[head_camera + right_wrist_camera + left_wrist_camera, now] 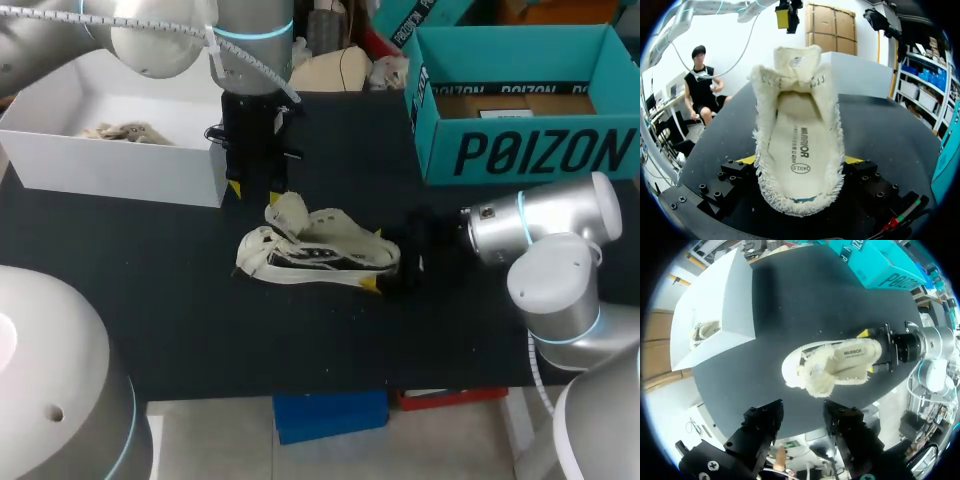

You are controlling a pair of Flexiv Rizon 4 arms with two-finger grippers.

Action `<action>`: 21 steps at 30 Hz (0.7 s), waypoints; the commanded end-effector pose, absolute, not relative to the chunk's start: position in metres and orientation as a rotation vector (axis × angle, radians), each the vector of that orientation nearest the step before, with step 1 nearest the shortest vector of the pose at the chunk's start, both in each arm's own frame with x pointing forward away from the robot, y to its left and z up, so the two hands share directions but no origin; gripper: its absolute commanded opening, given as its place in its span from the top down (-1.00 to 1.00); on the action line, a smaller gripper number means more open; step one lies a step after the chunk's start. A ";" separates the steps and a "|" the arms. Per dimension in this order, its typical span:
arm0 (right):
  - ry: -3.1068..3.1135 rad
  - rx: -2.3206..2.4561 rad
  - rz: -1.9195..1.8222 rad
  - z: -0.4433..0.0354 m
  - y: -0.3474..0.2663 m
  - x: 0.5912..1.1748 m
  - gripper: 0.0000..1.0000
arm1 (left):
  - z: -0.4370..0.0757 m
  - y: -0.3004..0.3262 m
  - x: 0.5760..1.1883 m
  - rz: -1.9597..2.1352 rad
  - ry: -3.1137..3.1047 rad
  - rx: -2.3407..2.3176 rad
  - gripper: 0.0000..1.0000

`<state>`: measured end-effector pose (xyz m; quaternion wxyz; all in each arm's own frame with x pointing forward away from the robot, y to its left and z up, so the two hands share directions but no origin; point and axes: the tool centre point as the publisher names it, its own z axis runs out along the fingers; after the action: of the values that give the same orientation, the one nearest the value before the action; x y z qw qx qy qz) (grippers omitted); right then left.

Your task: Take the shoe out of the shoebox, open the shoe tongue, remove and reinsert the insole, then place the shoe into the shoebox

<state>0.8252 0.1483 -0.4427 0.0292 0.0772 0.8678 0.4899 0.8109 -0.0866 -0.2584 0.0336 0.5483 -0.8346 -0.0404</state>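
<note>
A cream fleece-lined shoe point(315, 250) stands upright on the black table point(180, 300), toe toward my left arm. My right gripper point(376, 260) is shut on its heel, a yellow tip on each side. In the right wrist view the shoe point(800, 115) stands between the fingers, its tongue point(799, 62) raised and the printed insole point(797, 150) showing inside. My left gripper point(255, 192) hangs just behind the toe, open and holding nothing. From the left wrist, the shoe point(835, 362) lies ahead of its parted fingers point(762, 422), apart from them.
A white box point(110, 165) stands at the back left with another cream shoe point(125, 132) inside. The teal shoebox point(520, 150) stands open at the back right. Bare table lies in front of the shoe.
</note>
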 end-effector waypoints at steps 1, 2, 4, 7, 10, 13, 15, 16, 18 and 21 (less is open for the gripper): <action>2.679 0.240 1.508 -0.448 0.150 0.825 1.00 | -0.270 -0.093 0.794 0.016 -2.920 0.137 1.00; 2.679 0.240 1.508 -0.448 0.150 0.825 1.00 | -0.273 -0.098 0.793 0.011 -2.948 0.083 1.00; 2.679 0.240 1.508 -0.448 0.150 0.825 1.00 | -0.279 -0.108 0.790 -0.004 -3.009 -0.020 1.00; 2.679 0.240 1.508 -0.448 0.150 0.825 1.00 | -0.279 -0.108 0.790 0.007 -3.003 -0.165 1.00; 2.679 0.240 1.508 -0.448 0.150 0.825 1.00 | -0.279 -0.108 0.790 0.012 -2.988 -0.312 1.00; 2.679 0.240 1.508 -0.448 0.150 0.825 1.00 | -0.279 -0.108 0.790 0.015 -2.972 -0.421 1.00; 2.679 0.240 1.508 -0.448 0.150 0.825 1.00 | -0.279 -0.108 0.790 0.015 -2.972 -0.421 1.00; 2.679 0.240 1.508 -0.448 0.150 0.825 1.00 | -0.279 -0.108 0.790 0.015 -2.972 -0.421 1.00; 2.679 0.240 1.508 -0.448 0.150 0.825 1.00 | -0.279 -0.108 0.790 0.015 -2.972 -0.421 1.00; 2.679 0.240 1.508 -0.448 0.150 0.825 1.00 | -0.279 -0.108 0.790 0.015 -2.972 -0.421 1.00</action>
<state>0.8252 0.1483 -0.4427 0.0292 0.0772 0.8678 0.4901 0.7876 -0.1081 -0.2776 0.0524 0.2202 -0.9740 -0.0061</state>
